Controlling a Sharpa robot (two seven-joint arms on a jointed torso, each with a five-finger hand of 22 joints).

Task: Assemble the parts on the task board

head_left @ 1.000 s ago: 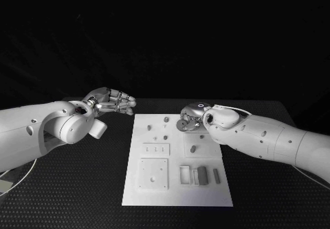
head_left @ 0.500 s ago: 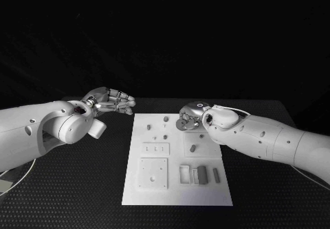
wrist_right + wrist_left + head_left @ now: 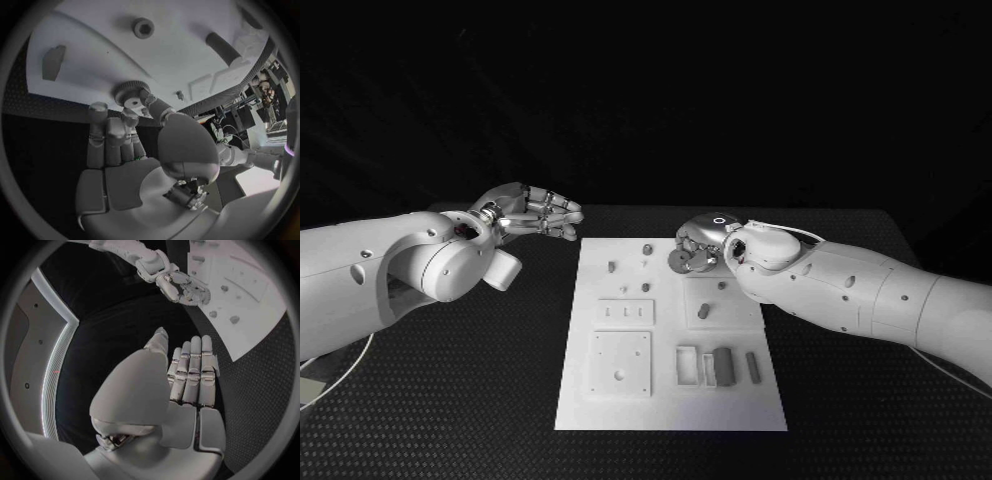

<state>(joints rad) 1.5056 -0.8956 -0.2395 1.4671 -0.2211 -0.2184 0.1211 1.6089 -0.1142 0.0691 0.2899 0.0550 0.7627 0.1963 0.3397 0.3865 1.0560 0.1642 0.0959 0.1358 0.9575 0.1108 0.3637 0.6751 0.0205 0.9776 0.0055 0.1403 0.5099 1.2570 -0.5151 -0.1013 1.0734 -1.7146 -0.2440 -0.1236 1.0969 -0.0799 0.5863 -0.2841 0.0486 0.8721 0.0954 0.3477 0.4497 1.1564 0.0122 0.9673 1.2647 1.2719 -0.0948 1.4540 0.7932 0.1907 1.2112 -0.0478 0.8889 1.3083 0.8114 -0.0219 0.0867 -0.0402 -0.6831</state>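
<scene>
The white task board [image 3: 672,400] lies mid-table, and the wrist views show its surface too [image 3: 169,65] [image 3: 250,305]. My right hand [image 3: 698,246] hovers over the board's far edge and pinches a round knurled gear [image 3: 682,260] between thumb and fingers. In the right wrist view the gear [image 3: 131,93] sits at the fingertips, touching or just above the board. My left hand [image 3: 531,213] hangs above the table off the board's far left corner. Its fingers [image 3: 190,372] lie straight and close together with nothing in them.
Small pegs [image 3: 613,267] [image 3: 646,248] [image 3: 704,311] stand on the board's far half. Two flat plates [image 3: 627,313] [image 3: 620,365] lie on its left side. A frame, a dark block [image 3: 724,366] and a bar [image 3: 754,368] lie on its near right.
My right hand has stayed almost still with the gear in it. The left hand has stayed where it was.
</scene>
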